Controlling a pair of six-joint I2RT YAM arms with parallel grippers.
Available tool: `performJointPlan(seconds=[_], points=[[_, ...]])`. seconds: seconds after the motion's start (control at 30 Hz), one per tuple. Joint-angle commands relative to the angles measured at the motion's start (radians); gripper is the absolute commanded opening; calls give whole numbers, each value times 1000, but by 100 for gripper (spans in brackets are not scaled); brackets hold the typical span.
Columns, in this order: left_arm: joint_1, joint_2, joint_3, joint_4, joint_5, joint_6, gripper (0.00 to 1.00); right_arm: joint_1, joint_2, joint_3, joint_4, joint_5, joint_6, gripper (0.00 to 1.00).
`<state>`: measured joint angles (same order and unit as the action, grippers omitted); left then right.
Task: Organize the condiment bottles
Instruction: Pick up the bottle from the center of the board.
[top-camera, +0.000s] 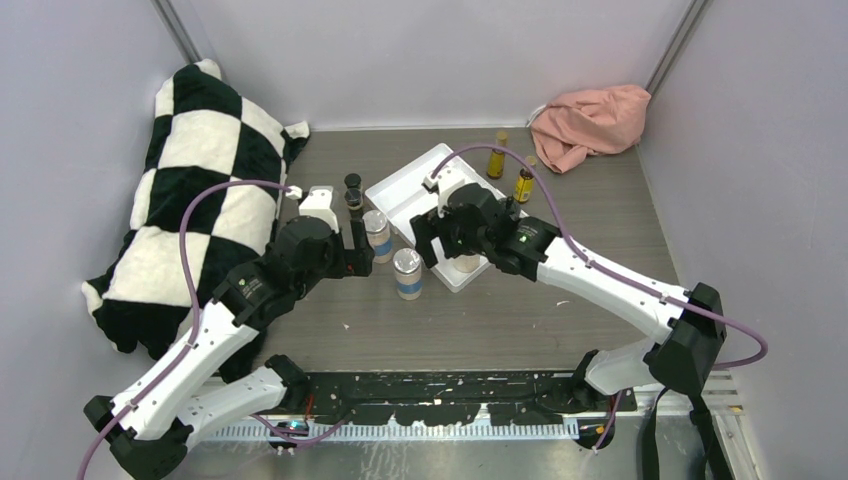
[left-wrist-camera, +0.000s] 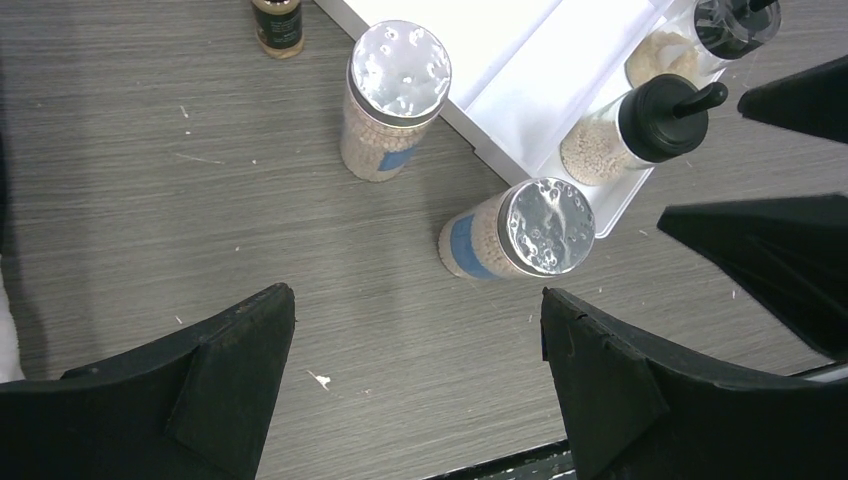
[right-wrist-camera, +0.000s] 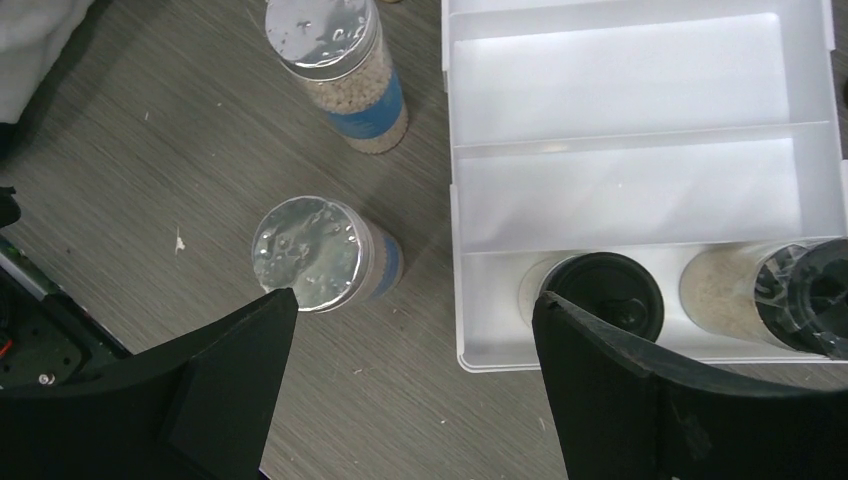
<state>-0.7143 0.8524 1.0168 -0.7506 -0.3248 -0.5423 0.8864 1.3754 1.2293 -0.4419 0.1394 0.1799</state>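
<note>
Two silver-lidded blue-labelled jars (top-camera: 377, 232) (top-camera: 407, 272) stand on the table left of the white tray (top-camera: 405, 190). Two tan black-capped jars (right-wrist-camera: 600, 295) (right-wrist-camera: 780, 295) stand in the tray's nearest compartment. Two slim amber bottles (top-camera: 497, 155) (top-camera: 524, 183) stand right of the tray. Two tiny dark bottles (top-camera: 353, 185) (top-camera: 354, 203) stand at its left. My left gripper (left-wrist-camera: 417, 310) is open and empty, just short of the nearer silver jar (left-wrist-camera: 530, 230). My right gripper (right-wrist-camera: 415, 310) is open and empty, above the tray's near corner, between that jar (right-wrist-camera: 315, 255) and a tan jar.
A black-and-white checkered cushion (top-camera: 190, 190) lies along the left side. A pink cloth (top-camera: 590, 120) lies at the back right corner. The tray's two farther compartments (right-wrist-camera: 620, 70) hold nothing. Grey walls close in the table on three sides.
</note>
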Motion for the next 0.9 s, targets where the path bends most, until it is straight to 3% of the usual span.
performJointPlan(seconds=[0.0,0.87], points=[[-7,-16,7,44,-31,1,94,39,25,4,10,-18,7,93],[-7,-32,14,28,-40,9,94,117,163,28,59,-58,-9,95]])
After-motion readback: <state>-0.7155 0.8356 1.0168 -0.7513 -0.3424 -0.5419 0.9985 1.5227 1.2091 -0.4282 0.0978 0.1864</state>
